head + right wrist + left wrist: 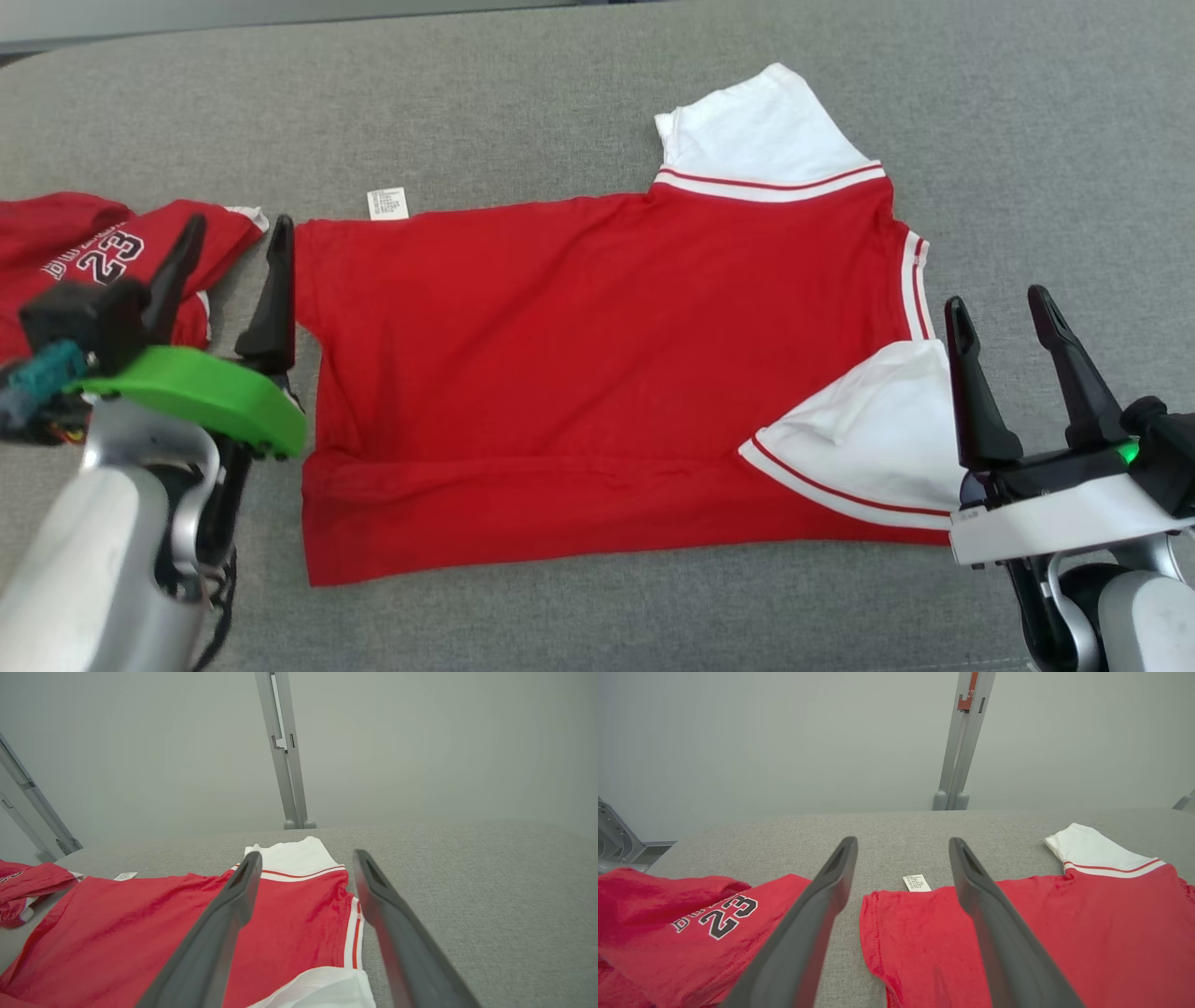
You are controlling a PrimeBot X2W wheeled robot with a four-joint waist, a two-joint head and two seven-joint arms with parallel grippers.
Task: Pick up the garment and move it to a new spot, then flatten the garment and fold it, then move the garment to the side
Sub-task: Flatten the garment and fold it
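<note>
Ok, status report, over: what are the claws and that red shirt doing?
Left claw open, empty, by red shirt hem. Right claw open, empty, beside white sleeve. Shirt spread flat on grey surface. Second red garment off left, apart.

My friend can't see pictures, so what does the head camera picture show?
A red shirt with white sleeves lies spread on a grey cushioned surface. The left gripper and right gripper sit at its two ends, fingers open and empty. Another red garment marked 23 lies crumpled at the left.

R gripper [307, 856] jaws wide, over red/wht garment [117, 933], grey surface [467, 882]
</note>
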